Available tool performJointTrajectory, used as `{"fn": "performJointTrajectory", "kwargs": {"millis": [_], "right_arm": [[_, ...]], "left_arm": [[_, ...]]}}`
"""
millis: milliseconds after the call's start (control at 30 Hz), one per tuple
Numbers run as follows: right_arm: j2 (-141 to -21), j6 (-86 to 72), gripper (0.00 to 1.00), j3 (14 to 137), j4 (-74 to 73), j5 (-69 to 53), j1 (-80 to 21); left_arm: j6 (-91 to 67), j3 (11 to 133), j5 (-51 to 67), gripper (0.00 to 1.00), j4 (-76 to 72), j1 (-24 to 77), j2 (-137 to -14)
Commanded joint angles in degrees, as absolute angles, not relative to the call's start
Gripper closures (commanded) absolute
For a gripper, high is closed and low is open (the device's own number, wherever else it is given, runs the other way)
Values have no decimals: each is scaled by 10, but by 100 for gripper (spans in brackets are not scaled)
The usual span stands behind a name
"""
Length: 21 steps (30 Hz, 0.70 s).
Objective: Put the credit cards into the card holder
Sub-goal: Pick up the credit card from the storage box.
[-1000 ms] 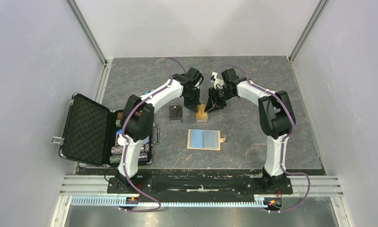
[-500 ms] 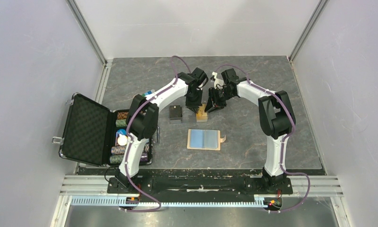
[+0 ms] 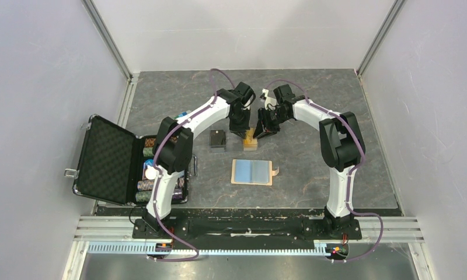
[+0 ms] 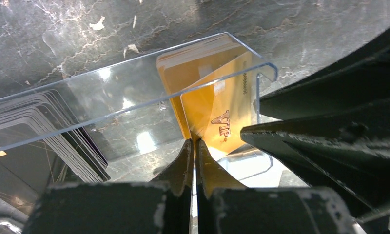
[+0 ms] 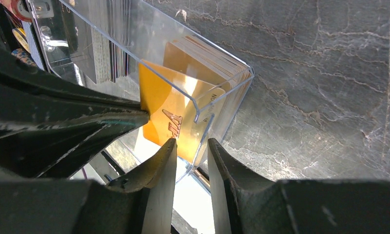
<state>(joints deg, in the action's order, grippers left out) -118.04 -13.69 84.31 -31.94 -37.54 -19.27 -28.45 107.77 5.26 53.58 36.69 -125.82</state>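
The card holder (image 3: 253, 171) lies open on the table, light-blue inside up, in front of both grippers. A clear open-topped box holds a stack of orange-yellow credit cards (image 4: 193, 61). My left gripper (image 4: 193, 144) is shut on the lower edge of one "VIP" credit card (image 4: 217, 105), which is tilted up out of the stack. In the top view the left gripper (image 3: 242, 133) is at the box's left. My right gripper (image 5: 191, 142) is part open round the clear box's edge (image 5: 201, 131), beside the lifted card (image 5: 164, 105). In the top view the right gripper (image 3: 259, 133) is at the box's right.
A small clear box (image 3: 217, 140) of dark cards stands just left of the orange cards. The stack of dark cards (image 4: 42, 126) shows behind the credit card box's clear wall. A big black foam-lined chip case (image 3: 108, 160) lies open at the left edge, chips inside it. Grey walls close in the table.
My left arm's wrist and elbow have shifted slightly to the right over the clear box. The right arm and the card holder have not moved.
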Motion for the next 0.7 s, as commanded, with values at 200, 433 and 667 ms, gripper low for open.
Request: {"fn": "performJointTrajectory", "kwargs": {"millis": [200, 433, 667], "right_arm": [[-1172, -136, 68, 855, -316, -383, -192], [-1172, -136, 68, 856, -315, -383, -192], [-1166, -138, 68, 857, -315, -383, -192]], "left_arm": [[-330, 1002, 159, 86, 393, 358, -1183], [-342, 992, 169, 91, 389, 355, -1201], [-332, 994, 114, 98, 420, 352, -1188]]}}
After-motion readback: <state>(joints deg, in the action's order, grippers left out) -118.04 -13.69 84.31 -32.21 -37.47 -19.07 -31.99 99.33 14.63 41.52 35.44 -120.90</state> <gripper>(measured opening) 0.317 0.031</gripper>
